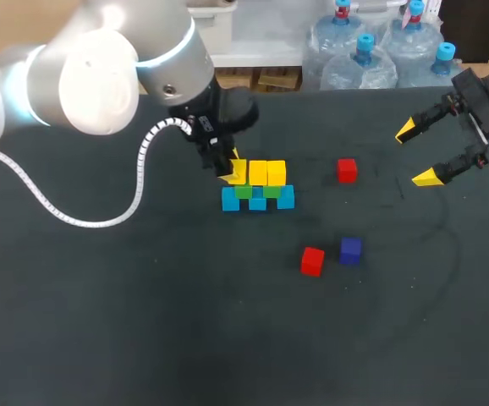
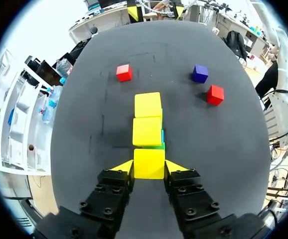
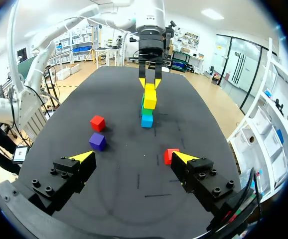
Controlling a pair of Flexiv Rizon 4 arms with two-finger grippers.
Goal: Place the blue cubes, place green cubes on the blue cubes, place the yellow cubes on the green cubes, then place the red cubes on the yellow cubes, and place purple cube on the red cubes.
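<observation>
At mid-table, a low wall of cubes: three small blue plastic cubes [image 1: 257,202] in a left-to-right row on the dark matte table top [image 1: 143,338], two green plastic cubes [image 1: 271,192] over the gaps, three yellow plastic cubes [image 1: 267,172] along the top. Leftmost yellow cube [image 2: 149,159] clamped in the left gripper [image 2: 149,168], one yellow fingertip [image 2: 124,167] pressed to each side. Sits at the left end of the top row, close against its neighbour; resting on the green below or held just above it, not clear.

Right of the wall and a little farther back, a lone red plastic cube [image 1: 347,170], well apart. Nearer and to the right, a second red cube [image 1: 312,260] just beside a purple plastic cube [image 1: 351,249], with a slim gap between.

Right gripper [image 1: 420,154] above the far-right part of the table, fingers spread wide, nothing between them. Only the far red cube between it and the wall.

Left arm [image 1: 101,76] over the far-left corner, white coiled cable [image 1: 101,222] looping over the left of the table. Wall well away from every table edge. Broadest stretch of bare table top toward the near edge and near left.
</observation>
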